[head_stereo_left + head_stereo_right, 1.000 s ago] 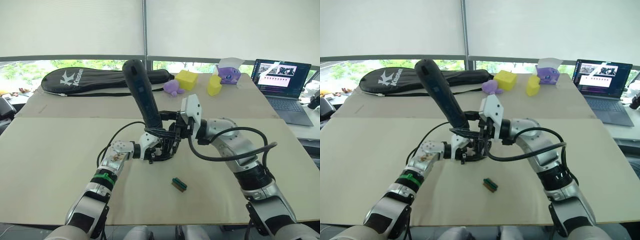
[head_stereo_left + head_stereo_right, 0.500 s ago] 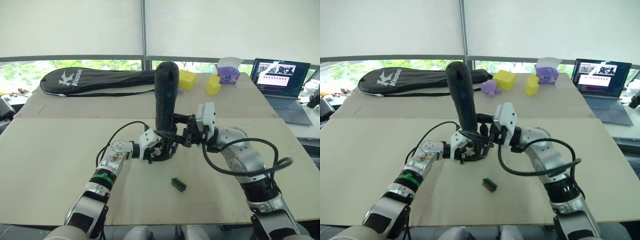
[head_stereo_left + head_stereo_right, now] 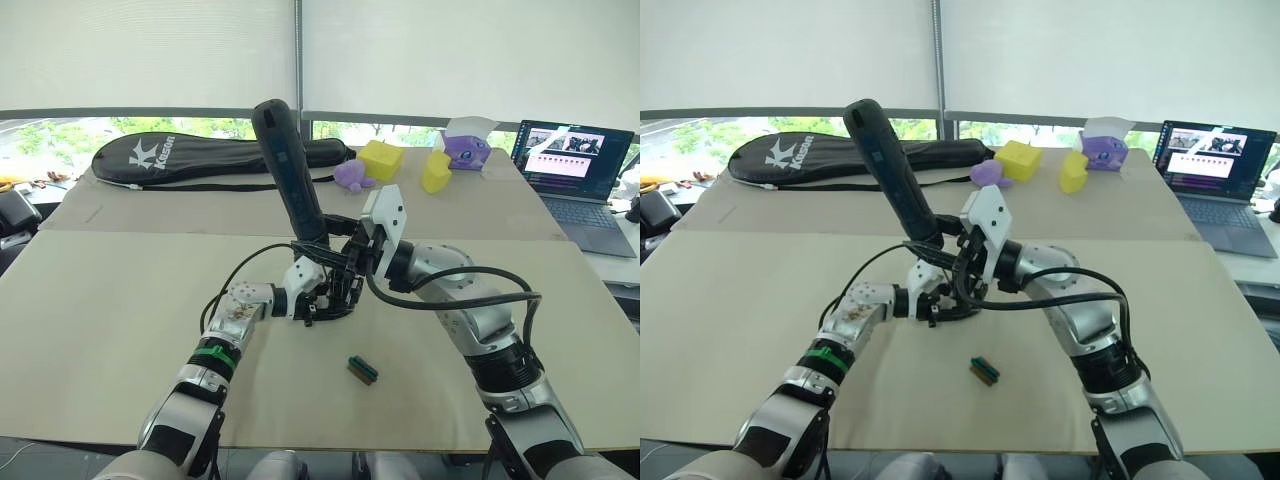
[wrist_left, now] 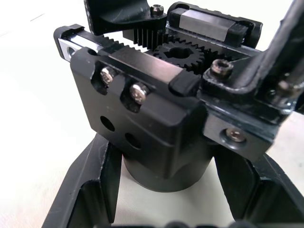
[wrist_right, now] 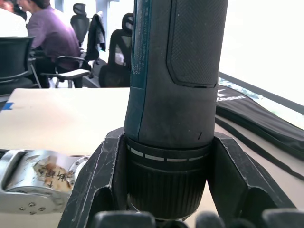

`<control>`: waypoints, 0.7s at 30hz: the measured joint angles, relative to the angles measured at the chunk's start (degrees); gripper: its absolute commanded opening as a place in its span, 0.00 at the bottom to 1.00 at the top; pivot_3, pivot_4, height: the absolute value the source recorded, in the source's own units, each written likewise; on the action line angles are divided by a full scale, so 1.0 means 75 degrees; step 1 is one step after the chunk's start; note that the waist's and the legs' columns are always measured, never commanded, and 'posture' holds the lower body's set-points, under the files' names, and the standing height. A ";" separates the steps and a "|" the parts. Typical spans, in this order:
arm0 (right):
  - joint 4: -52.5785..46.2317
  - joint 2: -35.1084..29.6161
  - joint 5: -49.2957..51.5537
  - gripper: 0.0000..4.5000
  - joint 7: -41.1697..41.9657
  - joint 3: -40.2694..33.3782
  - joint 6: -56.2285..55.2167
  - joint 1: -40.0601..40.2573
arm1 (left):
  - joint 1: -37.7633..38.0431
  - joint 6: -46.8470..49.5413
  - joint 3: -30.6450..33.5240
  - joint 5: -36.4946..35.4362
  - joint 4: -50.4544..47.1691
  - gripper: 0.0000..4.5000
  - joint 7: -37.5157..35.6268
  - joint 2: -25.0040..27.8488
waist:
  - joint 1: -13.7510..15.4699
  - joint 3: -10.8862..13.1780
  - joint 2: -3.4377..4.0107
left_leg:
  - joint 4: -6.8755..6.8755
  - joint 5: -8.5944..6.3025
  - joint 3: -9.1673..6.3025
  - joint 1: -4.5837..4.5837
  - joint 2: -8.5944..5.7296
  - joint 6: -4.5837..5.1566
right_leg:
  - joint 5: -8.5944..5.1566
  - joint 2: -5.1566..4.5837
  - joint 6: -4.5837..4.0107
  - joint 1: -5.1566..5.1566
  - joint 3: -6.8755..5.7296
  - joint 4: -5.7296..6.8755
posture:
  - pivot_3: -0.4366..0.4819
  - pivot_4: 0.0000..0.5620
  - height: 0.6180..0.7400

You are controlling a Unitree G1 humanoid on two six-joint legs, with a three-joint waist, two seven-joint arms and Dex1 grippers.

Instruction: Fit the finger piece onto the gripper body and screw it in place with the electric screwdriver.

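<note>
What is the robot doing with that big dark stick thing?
That long dark grey pen-shaped electric screwdriver is clamped in the robot's right gripper. It leans over, tip down, onto a small black gripper body with gears and screws. The left gripper clamps that body by its round base on the beige table. The tip itself is hidden, so I can't see whether a screw is going in. A small green-and-brown block lies apart on the table, nearer the robot.
</note>
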 measured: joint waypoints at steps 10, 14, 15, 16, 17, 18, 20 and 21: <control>-0.0385 -0.0706 0.0299 0.43 0.1357 -0.0522 -0.0726 0.0694 | -0.0054 0.0201 -0.0004 0.0025 -0.0054 0.51 -0.0049 0.0104 | -0.0007 0.0000 0.0000 | -0.0008 0.0001 -0.0006 0.0010 0.0001 -0.0003 | 0.0000 0.0004 0.0004 0.0016 -0.0007 -0.0020 | 0.48 0.27 1.00; -0.0188 -0.0697 0.0297 0.43 0.1558 -0.0509 -0.0979 0.0698 | -0.0075 0.0208 -0.0010 0.0059 -0.0054 0.51 -0.0082 0.0129 | -0.0048 0.0000 0.0000 | -0.0028 0.0005 -0.0008 0.0016 0.0002 -0.0009 | -0.0001 0.0004 0.0004 0.0017 -0.0007 -0.0020 | 0.48 0.27 1.00; -0.0176 -0.0696 0.0296 0.43 0.1525 -0.0501 -0.0988 0.0692 | -0.0078 0.0215 -0.0010 0.0059 -0.0054 0.51 -0.0086 0.0130 | -0.0048 0.0000 0.0000 | -0.0029 0.0005 -0.0009 0.0016 0.0002 -0.0009 | 0.0000 0.0003 0.0004 0.0016 -0.0007 -0.0021 | 0.48 0.27 1.00; -0.0178 -0.0694 0.0292 0.43 0.1465 -0.0482 -0.0988 0.0689 | -0.0079 0.0218 -0.0010 0.0059 -0.0054 0.51 -0.0088 0.0133 | -0.0049 0.0000 0.0000 | -0.0029 0.0005 -0.0009 0.0016 0.0002 -0.0009 | 0.0000 0.0003 0.0004 0.0016 -0.0007 -0.0021 | 0.48 0.27 1.00; -0.0181 -0.0675 0.0292 0.43 0.1343 -0.0463 -0.0968 0.0687 | -0.0079 0.0221 -0.0010 0.0060 -0.0054 0.51 -0.0085 0.0134 | -0.0051 0.0000 0.0000 | -0.0029 0.0006 -0.0010 0.0016 0.0002 -0.0010 | 0.0000 0.0003 0.0004 0.0016 -0.0007 -0.0021 | 0.48 0.27 1.00; -0.0186 -0.0638 0.0292 0.43 0.1250 -0.0449 -0.0932 0.0688 | -0.0079 0.0223 -0.0010 0.0060 -0.0054 0.51 -0.0081 0.0138 | -0.0053 0.0000 0.0000 | -0.0029 0.0006 -0.0009 0.0016 0.0002 -0.0010 | 0.0000 0.0002 0.0003 0.0017 -0.0007 -0.0022 | 0.48 0.27 1.00; -0.0327 -0.0535 0.0314 0.43 0.0939 -0.0444 -0.0506 0.0641 | -0.0078 0.0226 -0.0010 0.0060 -0.0055 0.51 -0.0082 0.0154 | -0.0057 0.0000 0.0000 | -0.0031 0.0007 -0.0010 0.0017 0.0003 -0.0012 | 0.0000 0.0002 0.0003 0.0016 -0.0005 -0.0021 | 0.48 0.27 1.00; -0.0370 -0.0532 0.0327 0.43 0.0841 -0.0443 -0.0282 0.0579 | -0.0078 0.0226 -0.0010 0.0060 -0.0054 0.51 -0.0077 0.0154 | -0.0058 0.0000 0.0000 | -0.0031 0.0007 -0.0011 0.0017 0.0003 -0.0012 | 0.0000 0.0001 0.0003 0.0016 -0.0005 -0.0020 | 0.48 0.27 1.00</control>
